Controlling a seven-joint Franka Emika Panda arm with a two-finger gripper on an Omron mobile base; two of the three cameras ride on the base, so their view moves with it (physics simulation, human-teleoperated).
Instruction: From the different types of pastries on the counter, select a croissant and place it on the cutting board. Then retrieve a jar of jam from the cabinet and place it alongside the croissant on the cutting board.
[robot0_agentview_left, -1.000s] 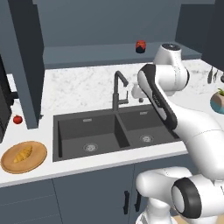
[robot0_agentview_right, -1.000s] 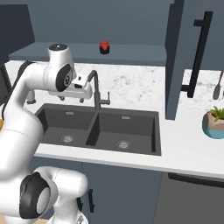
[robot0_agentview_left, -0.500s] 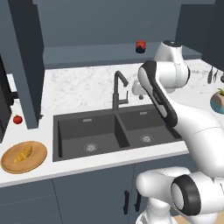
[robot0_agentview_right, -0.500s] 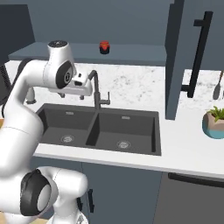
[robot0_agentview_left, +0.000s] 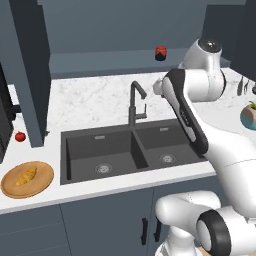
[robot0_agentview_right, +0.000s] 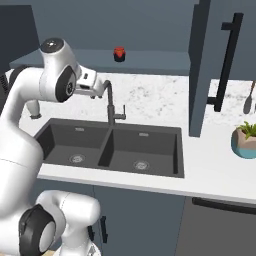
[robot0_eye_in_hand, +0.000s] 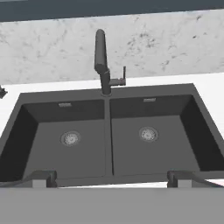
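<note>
A smooth white surface (robot0_agentview_left: 90, 102) with faint grey marbling carries a matte black double-bowl sink (robot0_eye_in_hand: 107, 131), each bowl rectangular with a round metal drain; a dark, slender faucet (robot0_eye_in_hand: 103, 61) with a small side lever rises from the far rim between the bowls. Slate-blue base units with dark bar handles close the near face below the surface. The white arm bends above the right bowl, and its tool (robot0_eye_in_hand: 109, 178) hangs over the near rim of the sink with the two dark fingertips (robot0_eye_in_hand: 41, 178) standing wide apart and nothing between them; in the base views the tool itself is largely masked by the wrist housing. The croissant (robot0_agentview_left: 25, 176), a small golden-orange crescent with tapered ends, lies on a round light-wood plate (robot0_agentview_left: 42, 186) at the near left of the surface, well apart from the tool. The jar of jam (robot0_agentview_left: 160, 52), a rounded dark form with a bright-red top, stands on a slate-blue shelf (robot0_agentview_left: 100, 62) at the far wall, above and behind the faucet; its label and lid detail are too small to make out. A small red round item (robot0_agentview_left: 20, 136) sits left of the sink, partly beside a dark upright panel. At the far right, a potted plant (robot0_agentview_right: 245, 137) in a blue-and-cream bowl is cut off by the frame edge.
</note>
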